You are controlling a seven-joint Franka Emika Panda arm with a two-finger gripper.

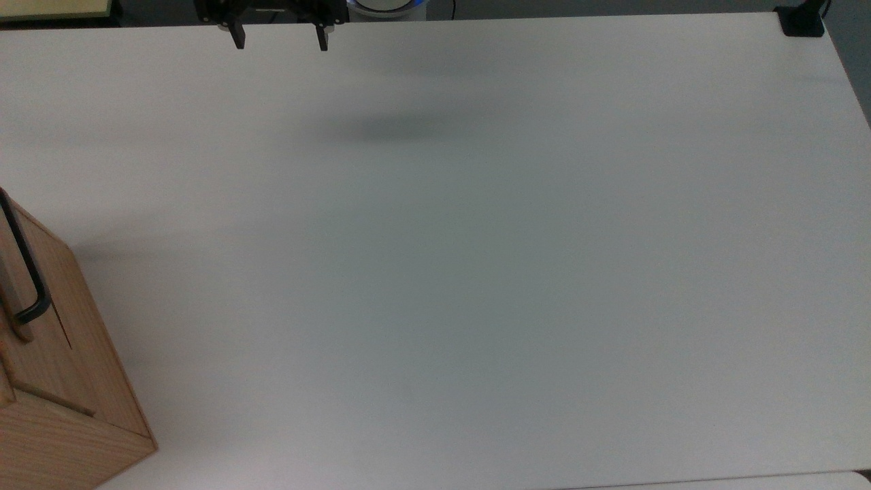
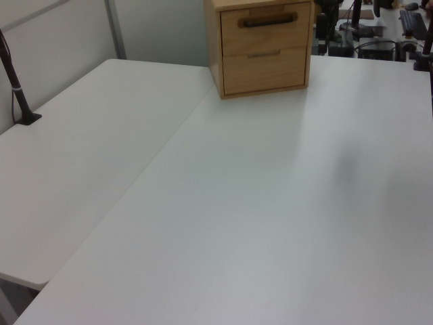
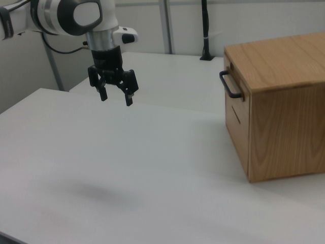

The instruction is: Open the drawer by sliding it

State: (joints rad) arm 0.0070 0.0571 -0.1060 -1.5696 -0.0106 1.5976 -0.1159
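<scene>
Pine drawer (image 2: 265,28), black handle (image 3: 230,84), sat shut in the cabinet (image 3: 278,104) at the top view's lower left of the desk (image 1: 476,272). End effector (image 3: 116,97) hung above the desk with fingers spread apart, holding nothing, well apart from the cabinet.

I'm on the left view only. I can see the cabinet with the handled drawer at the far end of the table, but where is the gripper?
Observer: In the right view the gripper hangs in the air above the white table, well off toward the right view's left of the cabinet.
Operator: Open or shut?
Observer: Open, fingers spread with nothing between them; the top view shows it too.
Operator: Does the drawer stick out at all?
Observer: In the right view the drawer looks about flush with the cabinet front; only its black handle stands proud.
</scene>
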